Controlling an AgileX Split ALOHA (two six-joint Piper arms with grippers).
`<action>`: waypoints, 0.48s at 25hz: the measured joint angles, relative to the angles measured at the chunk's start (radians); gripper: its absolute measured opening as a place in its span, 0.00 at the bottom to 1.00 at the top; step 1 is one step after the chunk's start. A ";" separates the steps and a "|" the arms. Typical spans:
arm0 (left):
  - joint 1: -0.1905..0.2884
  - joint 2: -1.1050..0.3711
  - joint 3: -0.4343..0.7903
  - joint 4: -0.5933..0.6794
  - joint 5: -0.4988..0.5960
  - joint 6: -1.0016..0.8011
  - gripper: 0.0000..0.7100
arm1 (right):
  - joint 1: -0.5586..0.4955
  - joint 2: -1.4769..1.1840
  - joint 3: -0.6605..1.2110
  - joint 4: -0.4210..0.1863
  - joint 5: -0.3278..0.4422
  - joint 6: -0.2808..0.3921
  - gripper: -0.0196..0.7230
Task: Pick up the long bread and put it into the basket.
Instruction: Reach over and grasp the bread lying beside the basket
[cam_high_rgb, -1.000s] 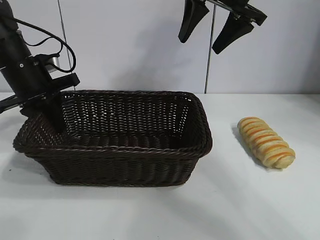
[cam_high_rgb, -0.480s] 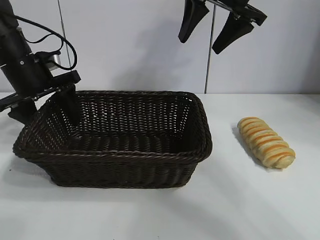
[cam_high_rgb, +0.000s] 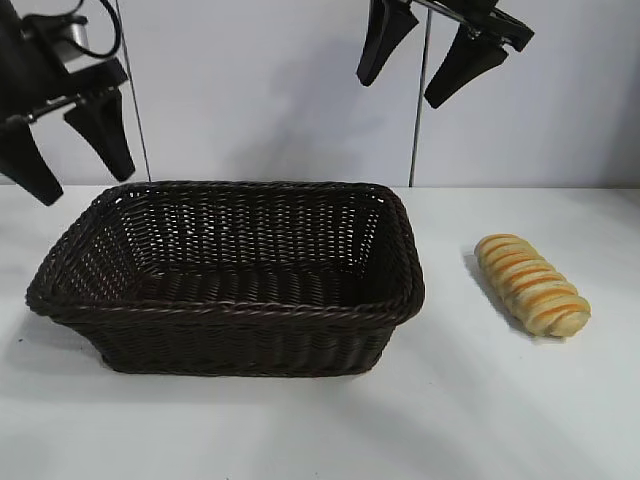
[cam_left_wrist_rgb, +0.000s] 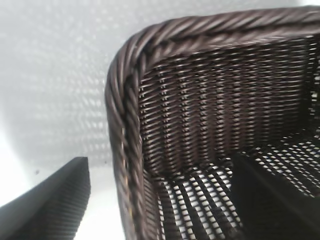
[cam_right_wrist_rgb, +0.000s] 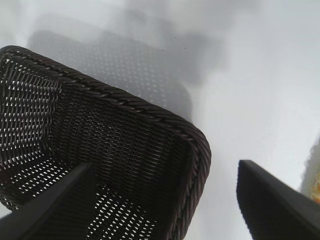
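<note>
My left gripper (cam_high_rgb: 68, 148) has come up out of the basket (cam_high_rgb: 230, 305) and now hangs above its 9 o'clock end, clear of the braided rim, both jaws spread wide with nothing between them. A moment ago those fingers were down on either side of the left wall. My right gripper (cam_high_rgb: 420, 62) has not moved; it hangs high over the basket's far right corner, jaws apart and empty too. The long bread (cam_high_rgb: 531, 284) lies on the table (cam_high_rgb: 500, 400) at 3 o'clock from the basket, well apart from it, untouched. So the basket is free, and I judge the pick is the right gripper's job, not yet begun.
</note>
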 joint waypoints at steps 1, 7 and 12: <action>-0.001 -0.012 0.004 -0.023 -0.002 -0.004 0.79 | 0.000 0.000 0.000 0.000 0.000 0.000 0.78; -0.067 -0.041 0.122 -0.103 -0.112 -0.011 0.79 | 0.000 0.000 0.000 0.006 0.000 0.000 0.78; -0.073 -0.041 0.204 -0.112 -0.194 -0.016 0.79 | 0.000 0.000 0.000 0.006 0.000 0.000 0.78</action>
